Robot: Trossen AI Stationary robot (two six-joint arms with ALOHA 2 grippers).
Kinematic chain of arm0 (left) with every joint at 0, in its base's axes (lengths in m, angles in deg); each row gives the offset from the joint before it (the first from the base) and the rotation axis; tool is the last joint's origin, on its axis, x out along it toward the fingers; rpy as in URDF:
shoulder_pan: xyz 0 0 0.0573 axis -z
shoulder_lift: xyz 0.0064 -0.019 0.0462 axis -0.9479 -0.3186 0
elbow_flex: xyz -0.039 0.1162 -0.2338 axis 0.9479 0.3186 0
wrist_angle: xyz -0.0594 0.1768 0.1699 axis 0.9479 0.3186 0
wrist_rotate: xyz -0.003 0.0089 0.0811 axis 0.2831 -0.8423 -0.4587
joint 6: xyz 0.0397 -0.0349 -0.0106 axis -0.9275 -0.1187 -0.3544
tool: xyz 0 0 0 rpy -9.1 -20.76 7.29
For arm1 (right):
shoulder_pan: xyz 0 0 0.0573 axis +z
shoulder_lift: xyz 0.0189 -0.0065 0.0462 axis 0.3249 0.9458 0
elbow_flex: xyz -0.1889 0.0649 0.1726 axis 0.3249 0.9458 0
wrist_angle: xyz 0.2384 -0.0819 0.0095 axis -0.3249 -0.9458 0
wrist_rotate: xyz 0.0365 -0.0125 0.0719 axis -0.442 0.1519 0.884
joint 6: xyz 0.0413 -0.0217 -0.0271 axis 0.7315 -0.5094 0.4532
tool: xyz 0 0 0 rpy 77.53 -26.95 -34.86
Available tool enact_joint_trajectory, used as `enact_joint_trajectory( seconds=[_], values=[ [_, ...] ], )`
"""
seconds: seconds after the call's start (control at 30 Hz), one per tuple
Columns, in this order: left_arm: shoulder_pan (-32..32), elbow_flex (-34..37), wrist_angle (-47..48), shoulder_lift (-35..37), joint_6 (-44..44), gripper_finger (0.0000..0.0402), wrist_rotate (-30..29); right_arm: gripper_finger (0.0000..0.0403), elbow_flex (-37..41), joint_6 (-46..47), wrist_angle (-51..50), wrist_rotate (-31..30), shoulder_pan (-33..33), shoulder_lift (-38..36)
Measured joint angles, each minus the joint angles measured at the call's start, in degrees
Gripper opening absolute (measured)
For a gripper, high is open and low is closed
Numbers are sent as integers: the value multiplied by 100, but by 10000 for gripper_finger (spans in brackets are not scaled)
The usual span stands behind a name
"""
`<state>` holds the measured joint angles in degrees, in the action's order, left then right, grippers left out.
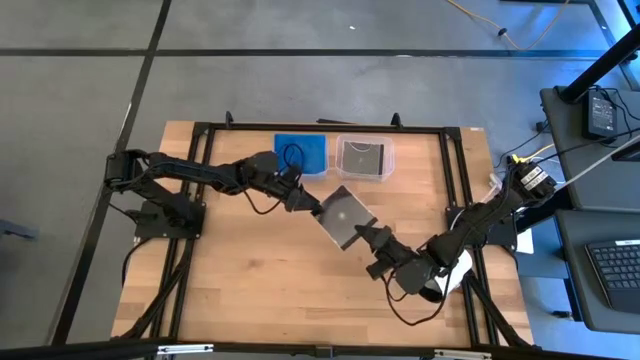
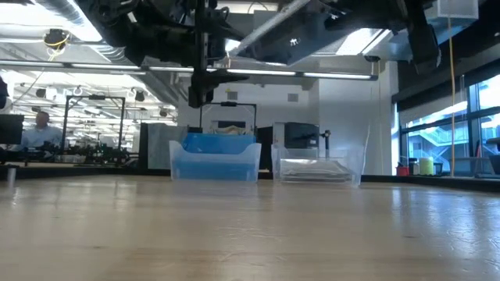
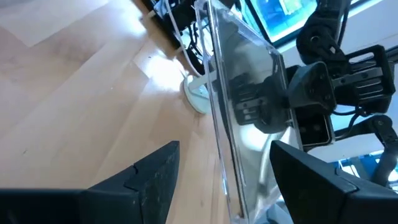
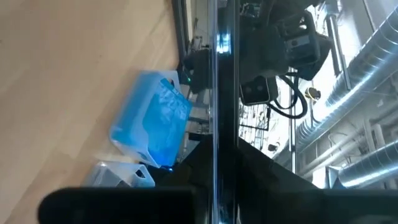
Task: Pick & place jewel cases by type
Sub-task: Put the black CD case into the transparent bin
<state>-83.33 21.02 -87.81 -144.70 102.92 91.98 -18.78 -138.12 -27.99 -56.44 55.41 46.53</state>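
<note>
A dark grey jewel case (image 1: 345,216) hangs in the air over the middle of the table, tilted, between my two grippers. My right gripper (image 1: 370,237) is shut on the side of it toward the table's near right. My left gripper (image 1: 313,206) is at the opposite side, open, with one finger (image 3: 155,177) on either side of the case's edge (image 3: 227,168). In the low view the case (image 2: 301,39) shows high above the tabletop. My right gripper pinches the case's thin edge (image 4: 217,134) between its two fingers, coming nearly level from the table's near right. The case is held roughly flat, somewhat tilted, and is lifted clear of the table. My left gripper has the case's opposite edge between its open fingers; whether a finger touches it, I cannot tell.
At the table's far edge stand a clear tub (image 1: 301,152) holding blue cases and, right of it, a clear tub (image 1: 364,157) with a dark case inside. A white round object (image 1: 455,278) lies under my right arm. The wood tabletop (image 1: 250,280) lies bare toward the near left.
</note>
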Motion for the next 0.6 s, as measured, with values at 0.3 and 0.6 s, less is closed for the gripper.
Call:
enact_joint_trajectory(
  seconds=[0.3,0.6],
  values=[
    [117,0,-996,0,0,228,263,46,0,-824,368,190,3,0],
    [186,-1,-1090,0,37,175,484,46,0,-1992,1248,511,-15,2]
  ],
)
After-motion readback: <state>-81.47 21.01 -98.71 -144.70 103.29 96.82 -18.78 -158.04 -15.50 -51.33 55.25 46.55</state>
